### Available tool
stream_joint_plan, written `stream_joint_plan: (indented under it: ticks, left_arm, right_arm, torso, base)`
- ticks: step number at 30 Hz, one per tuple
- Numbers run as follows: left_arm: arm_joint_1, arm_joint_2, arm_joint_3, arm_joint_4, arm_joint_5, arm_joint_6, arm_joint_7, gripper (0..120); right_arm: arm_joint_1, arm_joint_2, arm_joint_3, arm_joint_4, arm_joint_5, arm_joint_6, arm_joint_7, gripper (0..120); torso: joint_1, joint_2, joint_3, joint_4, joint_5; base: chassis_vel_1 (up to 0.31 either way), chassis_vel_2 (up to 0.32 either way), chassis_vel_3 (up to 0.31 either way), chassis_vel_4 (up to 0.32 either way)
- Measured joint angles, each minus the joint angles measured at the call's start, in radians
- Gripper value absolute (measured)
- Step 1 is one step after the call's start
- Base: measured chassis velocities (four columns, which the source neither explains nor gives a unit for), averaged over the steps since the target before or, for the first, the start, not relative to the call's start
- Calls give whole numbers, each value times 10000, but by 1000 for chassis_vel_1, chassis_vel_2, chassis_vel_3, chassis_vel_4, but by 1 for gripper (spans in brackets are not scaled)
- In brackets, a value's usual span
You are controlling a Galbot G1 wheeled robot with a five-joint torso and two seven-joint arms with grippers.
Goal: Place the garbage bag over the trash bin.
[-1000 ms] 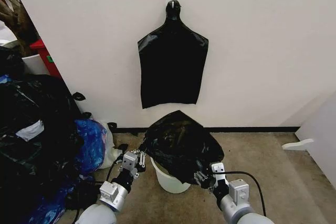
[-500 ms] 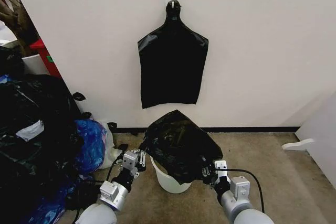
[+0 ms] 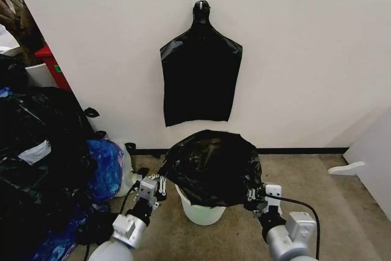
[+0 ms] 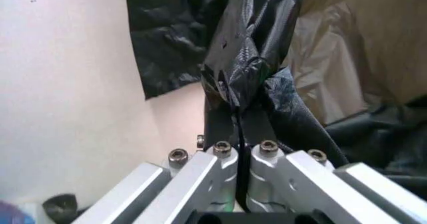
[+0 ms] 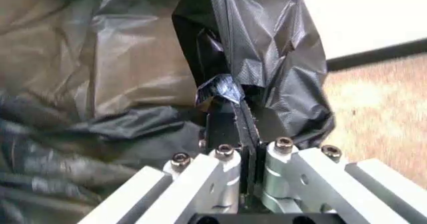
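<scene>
The thin, glossy black plastic garbage bag (image 3: 211,166) is spread like a dome above the small round cream-white plastic trash bin (image 3: 201,212), which stands on the floor near the wall. The bag's mouth is held above the bin's rim, not yet pulled down over the sides. The left gripper (image 3: 160,183) pinches the bag's edge on the bin's left side, its fingers pressed together on the plastic in the left wrist view (image 4: 238,115). The right gripper (image 3: 252,195) clamps the opposite edge in the same way (image 5: 230,116).

To do this step well, both arms should probably lower together and keep the mouth stretched wider than the rim, so that the film slides down evenly and does not catch or tear.

The floor is a brownish carpet (image 3: 317,194). On the white wall (image 3: 305,47) a bunch of flat black bags (image 3: 200,80) hangs from a hook. A heap of stuffed black bags (image 3: 36,151) lies at the left.
</scene>
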Motion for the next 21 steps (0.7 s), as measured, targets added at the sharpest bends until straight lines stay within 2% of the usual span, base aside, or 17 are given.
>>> stream_joint_plan:
  ticks: [2, 8, 12, 17, 21]
  left_arm:
    - [622, 22, -58, -356, 203, -65, -116, 0]
    - [1529, -19, -267, -972, 362, -95, -587, 0]
    - [959, -271, -216, 305, 327, -181, -1168, 0]
    - [706, -288, -95, 1058, 200, -252, -1383, 0]
    - [689, -345, 32, 1283, 240, -320, -1255, 0]
  right_arm:
    - [-63, 168, 24, 10, 96, -4, 132, 0]
    - [-48, 452, 0, 4, 292, 12, 136, 0]
    - [-36, 636, -113, -318, 434, 47, -46, 0]
    - [-365, 760, -58, -504, 495, 333, -85, 0]
    - [-743, 980, -97, -856, 211, 856, -203, 0]
  torso:
    - [0, 0, 0, 1, 1]
    - [0, 0, 0, 2, 4]
    - [0, 0, 1, -1, 1]
    - [0, 0, 0, -2, 0]
    - [0, 0, 0, -2, 1]
  base:
    - [0, 0, 0, 0]
    - [0, 0, 0, 0]
    - [0, 0, 0, 0]
    - [0, 0, 0, 0]
    - [0, 0, 0, 0]
